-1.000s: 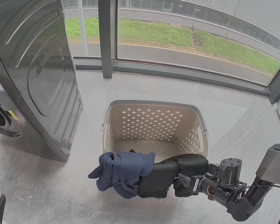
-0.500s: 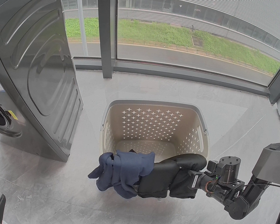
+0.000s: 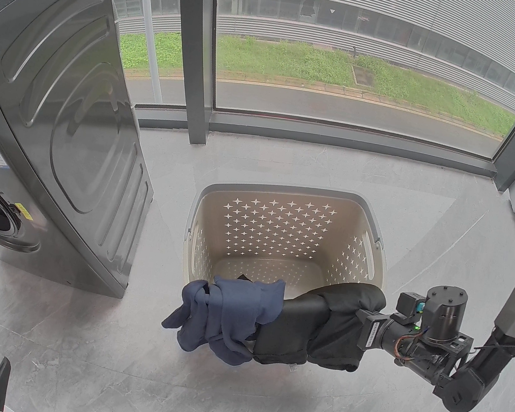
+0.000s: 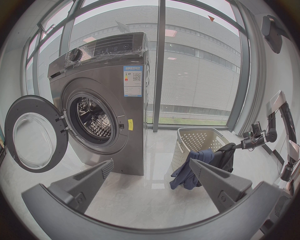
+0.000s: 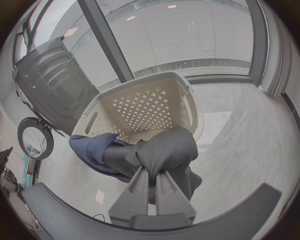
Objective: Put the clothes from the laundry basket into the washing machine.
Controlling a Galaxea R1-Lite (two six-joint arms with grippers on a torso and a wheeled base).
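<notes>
1. The right arm's jaws pinch the black garment [image 5: 168, 150], which hangs over the near rim of the laundry basket [image 3: 291, 190].
2. A blue garment [image 3: 223, 315] is draped over that rim, touching it.
3. The left arm's jaws are spread, well apart from the basket.
4. The washing machine [image 4: 103, 103] stands nearby, its door [image 4: 31, 134] open.

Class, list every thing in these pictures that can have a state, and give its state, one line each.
washing machine door, swung open
laundry basket, upright
right gripper, shut on black garment
black garment, draped over the basket's near rim, one end pinched
blue garment, draped over the same rim, ungripped
left gripper, open, empty
</notes>
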